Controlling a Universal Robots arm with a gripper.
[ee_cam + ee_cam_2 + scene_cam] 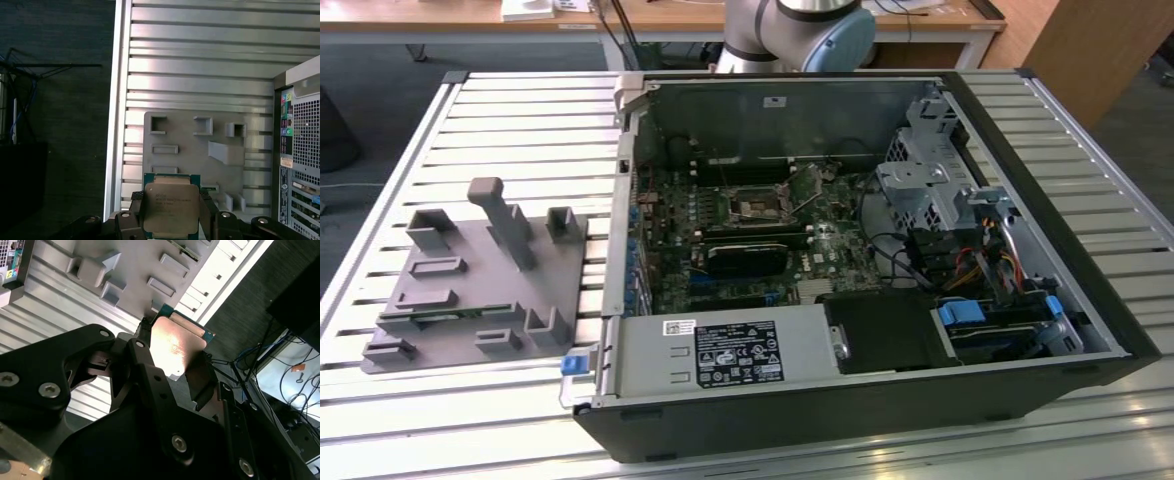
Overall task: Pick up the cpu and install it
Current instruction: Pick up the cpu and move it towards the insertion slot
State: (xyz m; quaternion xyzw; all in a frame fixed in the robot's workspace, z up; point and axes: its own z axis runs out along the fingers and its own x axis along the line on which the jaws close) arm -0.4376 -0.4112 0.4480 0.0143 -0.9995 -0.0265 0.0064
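As fingers (134, 214) pinch it, square silvery cpu (171, 210)

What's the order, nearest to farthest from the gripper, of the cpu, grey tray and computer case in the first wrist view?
1. cpu, clamped in the gripper.
2. grey tray, just beyond the cpu.
3. computer case, off beside the tray.

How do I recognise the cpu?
In the first wrist view, find the black claw in front of the grey tray. The cpu is the square chip clamped in it; its shiny metal top and green edge differ from the tray's dull plastic.
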